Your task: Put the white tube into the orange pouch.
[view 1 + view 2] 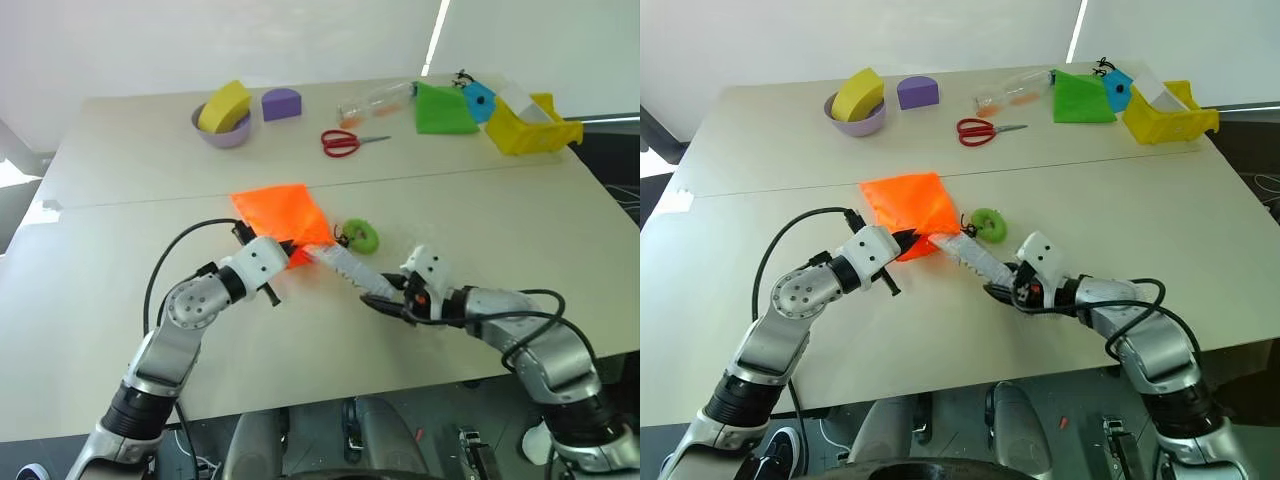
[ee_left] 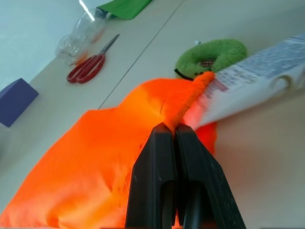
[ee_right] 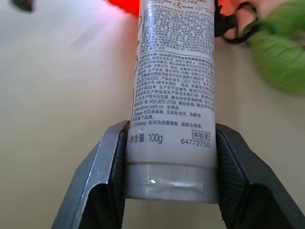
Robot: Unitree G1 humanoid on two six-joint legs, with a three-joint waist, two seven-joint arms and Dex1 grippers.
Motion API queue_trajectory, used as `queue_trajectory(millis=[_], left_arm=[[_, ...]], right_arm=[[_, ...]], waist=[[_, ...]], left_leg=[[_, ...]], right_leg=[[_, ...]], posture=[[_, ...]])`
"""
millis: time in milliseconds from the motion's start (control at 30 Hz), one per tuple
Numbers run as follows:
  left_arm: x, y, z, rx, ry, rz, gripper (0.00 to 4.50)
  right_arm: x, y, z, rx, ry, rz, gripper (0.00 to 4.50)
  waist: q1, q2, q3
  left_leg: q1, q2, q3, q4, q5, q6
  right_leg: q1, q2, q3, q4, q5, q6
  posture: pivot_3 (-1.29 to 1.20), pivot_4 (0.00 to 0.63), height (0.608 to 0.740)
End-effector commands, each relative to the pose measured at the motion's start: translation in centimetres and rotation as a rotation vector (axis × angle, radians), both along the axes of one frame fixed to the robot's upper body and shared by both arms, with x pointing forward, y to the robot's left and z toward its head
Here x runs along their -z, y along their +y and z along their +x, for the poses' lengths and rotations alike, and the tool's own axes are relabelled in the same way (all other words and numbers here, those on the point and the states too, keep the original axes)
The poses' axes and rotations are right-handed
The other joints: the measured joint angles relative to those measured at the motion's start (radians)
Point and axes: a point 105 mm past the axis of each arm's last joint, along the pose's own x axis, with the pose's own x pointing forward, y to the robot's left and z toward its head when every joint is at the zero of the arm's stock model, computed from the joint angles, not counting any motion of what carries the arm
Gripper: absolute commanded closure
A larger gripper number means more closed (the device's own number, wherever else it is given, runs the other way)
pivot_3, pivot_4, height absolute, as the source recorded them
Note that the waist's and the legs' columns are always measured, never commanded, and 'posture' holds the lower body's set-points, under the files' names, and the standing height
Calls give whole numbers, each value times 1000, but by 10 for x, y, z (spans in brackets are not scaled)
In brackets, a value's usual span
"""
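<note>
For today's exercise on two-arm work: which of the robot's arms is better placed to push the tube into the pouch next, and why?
The right. Its gripper already clamps the white tube, whose far end sits at the orange pouch mouth. The left gripper is shut on the pouch fabric, holding it in place.

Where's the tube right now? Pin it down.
Head views: the tube is near the table's front middle, gripped in the right claw, its far end at the pouch mouth, beside the green ring.
</note>
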Motion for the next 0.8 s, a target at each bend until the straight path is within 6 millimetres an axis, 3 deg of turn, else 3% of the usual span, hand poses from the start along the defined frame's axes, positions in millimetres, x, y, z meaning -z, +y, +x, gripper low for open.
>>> queue_trajectory(millis=[33,233,367,533,633,800], left_arm=[[-12,-4,-4,24,-49,-10,4500],[-12,-13,-11,88,-64,18,4500],[-16,-17,-12,103,-84,17,4500],[-15,-13,-11,93,-93,41,4500],[-14,-12,-12,100,-102,60,4500],[-16,-16,-13,115,-113,42,4500]], right_arm=[[-10,7,8,28,-58,5,2665],[-17,36,9,55,13,76,2665],[-13,44,10,87,61,51,2665],[-15,36,7,91,93,14,2665],[-22,45,-7,-12,132,40,2665],[-22,56,-10,-62,125,2,2665]], waist=[[-1,0,0],[-3,0,0],[-1,0,0],[-1,0,0],[-2,0,0],[-4,0,0]], left_leg=[[0,0,0,0,0,0],[0,1,0,0,0,0],[0,0,0,0,0,0],[0,0,0,0,0,0],[0,0,0,0,0,0],[0,1,0,0,0,0]], right_leg=[[0,0,0,0,0,0],[0,0,0,1,0,0],[0,0,0,1,0,0],[0,-1,0,1,0,0],[0,-1,0,1,0,0],[-1,0,0,1,0,0]], posture=[[0,150,740],[0,150,740],[0,150,740],[0,150,740],[0,150,740],[0,150,740]])
